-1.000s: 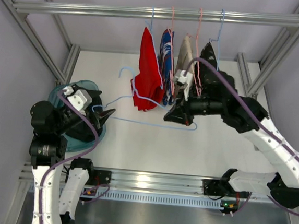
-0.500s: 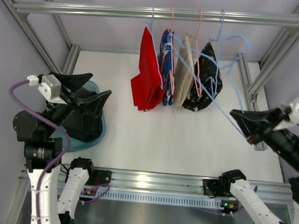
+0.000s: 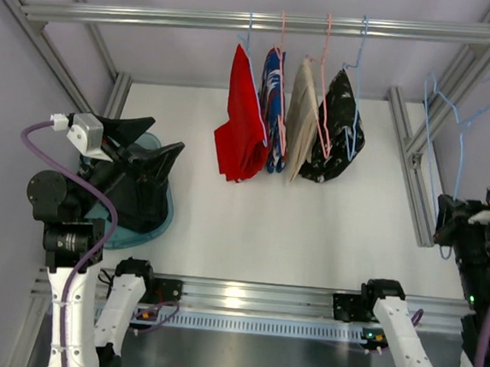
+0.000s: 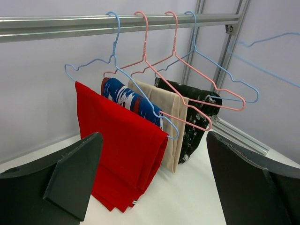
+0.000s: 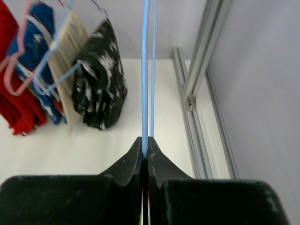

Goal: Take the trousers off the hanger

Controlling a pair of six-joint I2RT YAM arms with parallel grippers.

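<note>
The red trousers (image 3: 242, 136) hang folded over a blue hanger (image 3: 249, 29) at the left end of the row of clothes; in the left wrist view the red trousers (image 4: 117, 150) are the nearest cloth. A black, white-flecked garment (image 3: 335, 131) hangs at the right end. My left gripper (image 3: 165, 138) is open and holds nothing, well left of the clothes, and in its own view the left gripper (image 4: 153, 140) faces them. My right gripper (image 3: 445, 220) at the far right is shut on an empty blue hanger (image 3: 460, 159), which stands upright; in the wrist view the right gripper (image 5: 145, 140) pinches the hanger's wire (image 5: 146, 70).
A blue patterned garment (image 3: 271, 108) and a beige one (image 3: 300, 120) hang on pink hangers between the red and the black. A teal bin (image 3: 129, 235) sits under my left arm. An aluminium frame bar (image 3: 410, 164) runs along the table's right side.
My right arm has swung the empty blue hanger from in front of the clothes to the far right, where it now stands upright. My left gripper has opened wide and lifted above the bin.
</note>
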